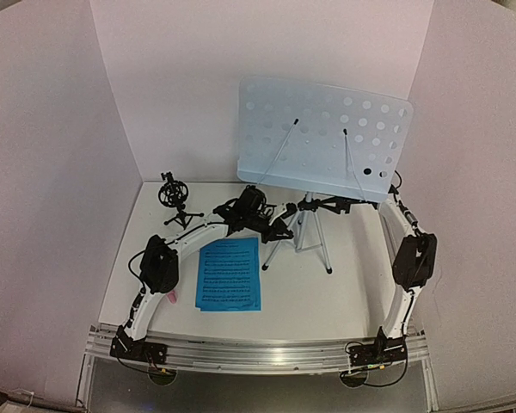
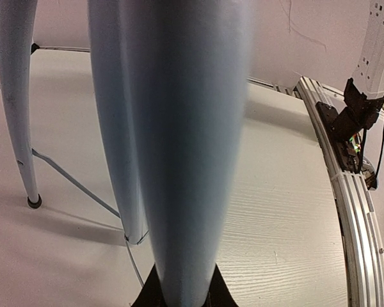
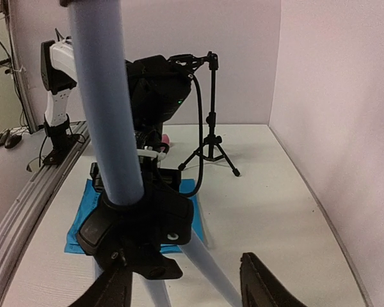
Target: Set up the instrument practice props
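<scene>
While bracing pale blue perforated music stand (image 1: 322, 138), clamping pale blue leg (image 2: 179, 128) in left end effector (image 2: 182, 291); holding right end effector (image 3: 185, 288) apart.

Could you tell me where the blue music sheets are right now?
In the top view, the blue music sheets lie flat on the table, left of centre, between the left arm and the pale blue tripod.
</scene>
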Robot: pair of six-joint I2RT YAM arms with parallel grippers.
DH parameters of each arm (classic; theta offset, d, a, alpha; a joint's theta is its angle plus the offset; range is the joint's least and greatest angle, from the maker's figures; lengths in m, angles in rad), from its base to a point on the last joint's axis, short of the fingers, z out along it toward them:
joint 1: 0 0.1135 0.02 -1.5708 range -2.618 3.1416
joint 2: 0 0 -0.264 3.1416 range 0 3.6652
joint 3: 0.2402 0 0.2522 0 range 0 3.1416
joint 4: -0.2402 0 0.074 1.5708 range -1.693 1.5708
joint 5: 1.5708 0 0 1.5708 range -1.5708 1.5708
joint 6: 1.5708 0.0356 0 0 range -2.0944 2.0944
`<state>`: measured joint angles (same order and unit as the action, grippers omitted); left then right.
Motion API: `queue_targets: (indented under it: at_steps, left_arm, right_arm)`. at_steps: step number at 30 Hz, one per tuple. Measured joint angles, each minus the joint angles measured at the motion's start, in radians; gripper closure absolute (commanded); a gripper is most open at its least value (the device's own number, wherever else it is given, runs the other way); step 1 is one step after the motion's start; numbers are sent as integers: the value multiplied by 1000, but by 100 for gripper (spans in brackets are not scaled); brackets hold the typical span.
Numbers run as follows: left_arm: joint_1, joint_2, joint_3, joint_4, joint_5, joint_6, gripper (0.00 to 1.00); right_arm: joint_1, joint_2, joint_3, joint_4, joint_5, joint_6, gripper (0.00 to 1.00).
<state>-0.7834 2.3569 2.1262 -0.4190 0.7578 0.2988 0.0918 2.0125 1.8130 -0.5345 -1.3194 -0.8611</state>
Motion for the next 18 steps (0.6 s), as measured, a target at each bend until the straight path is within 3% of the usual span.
queue_targets:
  at_steps: [3,11,18]
  left_arm:
    - [0,0,0,1,-1,-1,100]
    - [4,1,0,7,-3,-3,100]
    - [6,1,0,5,-5,0,100]
  right_arm:
    - [1,0,0,-5,-16,-12,71]
    - [8,0,-13,-10,-36,-14,77]
    - [18,-6,-40,0,-35,-15,95]
